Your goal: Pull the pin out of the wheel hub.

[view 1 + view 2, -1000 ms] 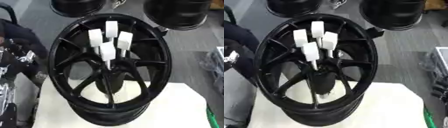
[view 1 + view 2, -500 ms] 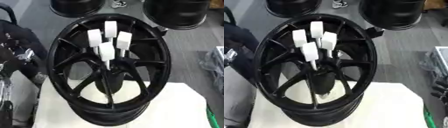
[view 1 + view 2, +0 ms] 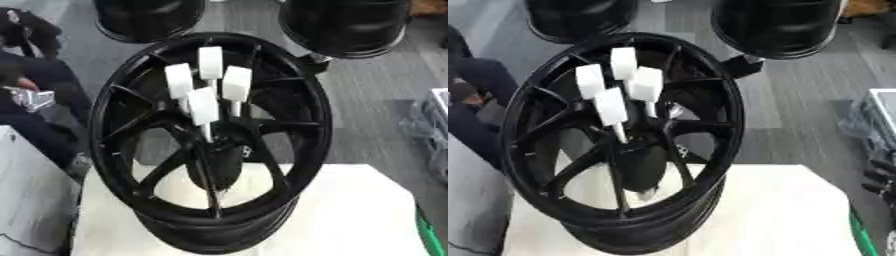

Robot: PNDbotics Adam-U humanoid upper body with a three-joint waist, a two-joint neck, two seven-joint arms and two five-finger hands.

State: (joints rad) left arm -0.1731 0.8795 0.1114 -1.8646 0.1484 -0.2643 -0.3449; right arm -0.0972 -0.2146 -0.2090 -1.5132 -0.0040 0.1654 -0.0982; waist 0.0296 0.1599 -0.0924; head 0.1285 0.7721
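A: Where in the job?

B: Barely started, by the look of it. Four white block-headed pins [image 3: 202, 106] seated in the centre of the glossy black spoked wheel hub [image 3: 213, 145], all four standing out towards the camera, heads bunched close together above the middle. None drawn free yet.

A: Robot hand on any of them?

B: No, left robot hand visible at the far left edge of the left eye view, well away from the pins. Impossible to say whether apart, together or clamped on anything. Nothing touching the pins.

A: So what's left?

B: Pretty much the whole task, judging from this: reach in, take hold of a white head, draw the pin straight out along its thin shaft. Heads crowded, so likely tricky to take one without nudging a neighbour.

A: And the surface?

B: Wheel hub lying flat, spoked face up, on a cream-coloured table [image 3: 367, 210]. Beyond that, grey floor [image 3: 798, 100], with two more black wheels [image 3: 346, 25] at the far side. Something dark and cluttered at the left edge, not clear enough to name. Pale bundle at the right edge, likewise unclear.
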